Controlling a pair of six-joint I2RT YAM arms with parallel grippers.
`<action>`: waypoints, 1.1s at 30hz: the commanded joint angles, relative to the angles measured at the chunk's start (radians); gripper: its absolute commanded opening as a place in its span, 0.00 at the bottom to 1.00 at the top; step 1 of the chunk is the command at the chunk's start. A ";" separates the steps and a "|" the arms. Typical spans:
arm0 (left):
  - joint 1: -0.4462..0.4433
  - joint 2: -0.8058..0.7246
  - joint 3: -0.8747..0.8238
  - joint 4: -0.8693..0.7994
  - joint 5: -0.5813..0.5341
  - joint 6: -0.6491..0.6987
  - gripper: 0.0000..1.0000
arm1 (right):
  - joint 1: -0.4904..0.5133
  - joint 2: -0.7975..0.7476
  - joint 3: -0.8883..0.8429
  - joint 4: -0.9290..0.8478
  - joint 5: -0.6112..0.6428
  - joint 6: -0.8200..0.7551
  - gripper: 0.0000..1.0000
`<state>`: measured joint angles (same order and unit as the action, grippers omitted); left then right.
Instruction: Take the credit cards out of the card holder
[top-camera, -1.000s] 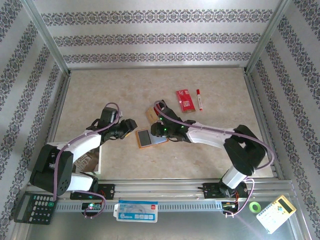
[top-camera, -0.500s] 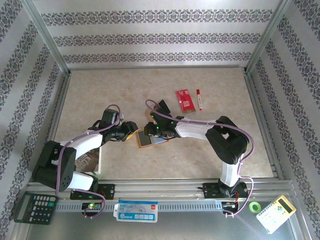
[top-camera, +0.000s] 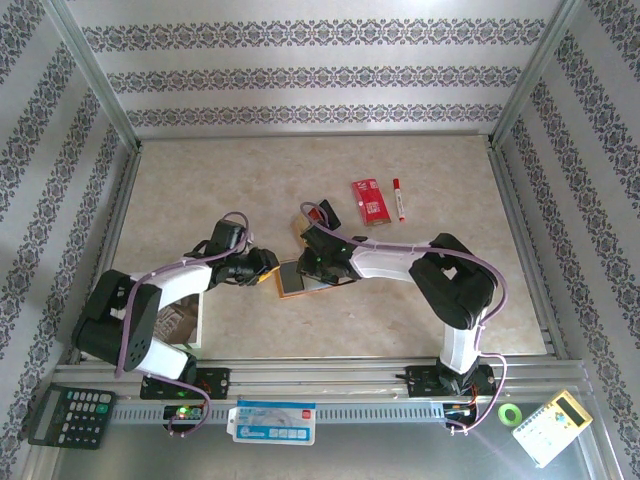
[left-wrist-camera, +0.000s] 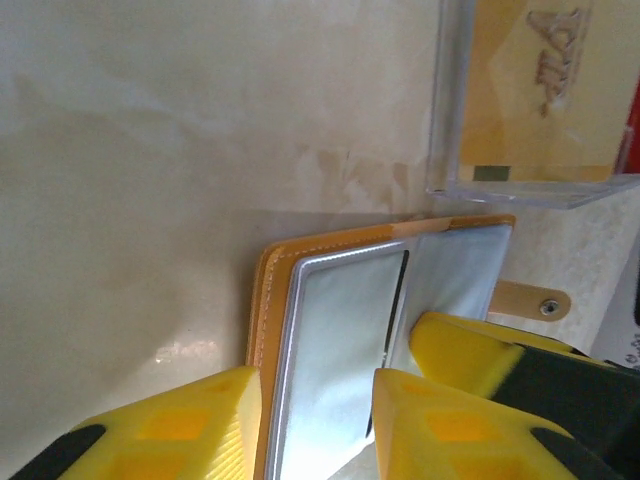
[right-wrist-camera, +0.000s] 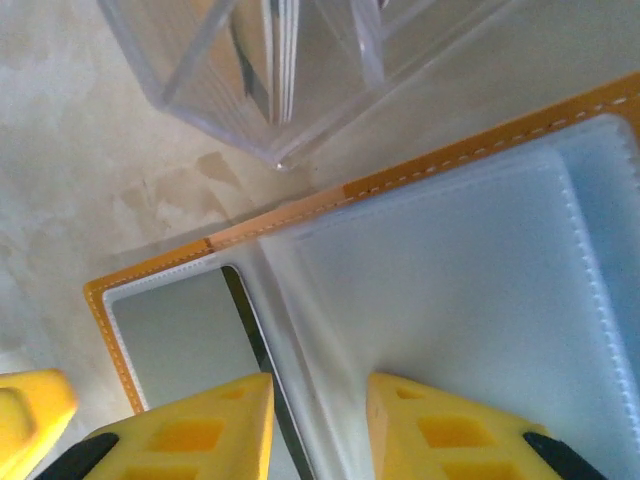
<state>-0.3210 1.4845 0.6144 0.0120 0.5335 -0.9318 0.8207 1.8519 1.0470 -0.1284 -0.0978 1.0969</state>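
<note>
Extraction looks partly done: thin tan credit cards stand in a clear plastic box just beyond the flat orange card holder, which lies open mid-table. Left gripper and right gripper hover over its grey-blue pockets, jaws part-open, gripping nothing visible (remaining cards unclear)

beige table, card holder, red packet, marker
</note>
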 joint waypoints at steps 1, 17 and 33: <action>-0.013 0.030 0.031 0.012 0.002 0.011 0.33 | 0.011 -0.034 -0.059 0.033 0.026 0.126 0.32; -0.101 0.004 0.038 -0.052 -0.085 -0.006 0.18 | -0.056 -0.038 -0.058 0.186 -0.194 -0.156 0.24; -0.108 0.060 0.095 -0.113 -0.115 0.051 0.15 | -0.092 0.005 -0.082 0.170 -0.225 -0.198 0.17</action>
<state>-0.4141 1.5265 0.6949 -0.0635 0.4316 -0.9039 0.7349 1.8313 0.9684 0.0429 -0.2989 0.9226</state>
